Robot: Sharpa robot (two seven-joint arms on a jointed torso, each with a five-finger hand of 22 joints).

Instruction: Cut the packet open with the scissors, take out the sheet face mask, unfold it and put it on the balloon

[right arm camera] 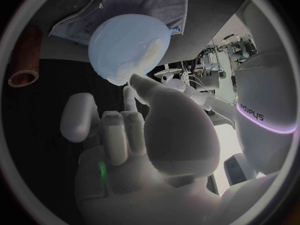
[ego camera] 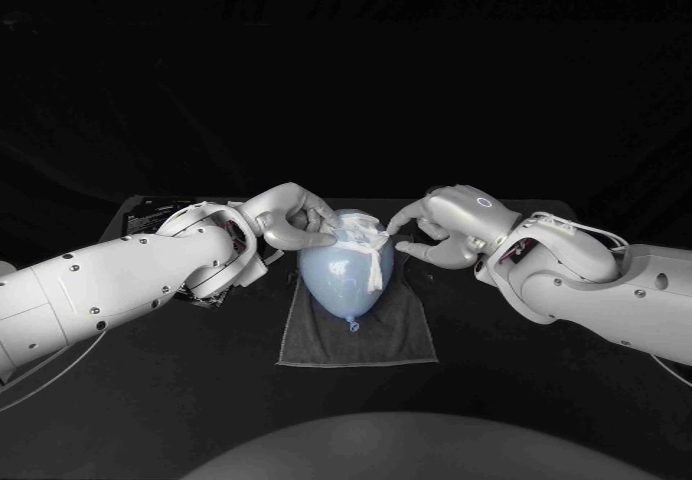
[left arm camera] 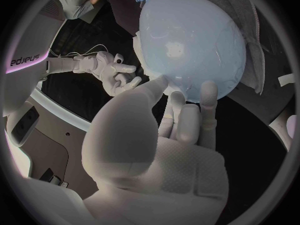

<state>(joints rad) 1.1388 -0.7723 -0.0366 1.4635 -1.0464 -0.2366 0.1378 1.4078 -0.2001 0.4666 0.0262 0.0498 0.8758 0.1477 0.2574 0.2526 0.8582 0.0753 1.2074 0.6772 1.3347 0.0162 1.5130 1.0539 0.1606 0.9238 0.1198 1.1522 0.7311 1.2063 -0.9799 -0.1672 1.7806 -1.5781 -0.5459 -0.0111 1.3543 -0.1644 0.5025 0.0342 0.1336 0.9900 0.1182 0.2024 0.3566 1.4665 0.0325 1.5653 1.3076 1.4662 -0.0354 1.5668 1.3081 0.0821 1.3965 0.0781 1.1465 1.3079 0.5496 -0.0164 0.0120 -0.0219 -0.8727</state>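
Observation:
A pale blue balloon (ego camera: 346, 275) lies on a dark grey towel (ego camera: 361, 340), its knot toward me. The white sheet face mask (ego camera: 361, 237) is draped, partly bunched, over the balloon's far end. My left hand (ego camera: 296, 225) comes in from the left and pinches the mask's left edge against the balloon (left arm camera: 187, 45). My right hand (ego camera: 440, 232) reaches in from the right, and a finger touches the mask's right edge at the balloon (right arm camera: 128, 47). In the left wrist view the right hand (left arm camera: 115, 74) shows beyond the balloon.
The towel (right arm camera: 125, 5) lies under the balloon on the black table (ego camera: 173, 400). A brown tube-like object (right arm camera: 25, 60) shows at the left edge of the right wrist view. A dark flat object (ego camera: 144, 212) sits behind my left arm.

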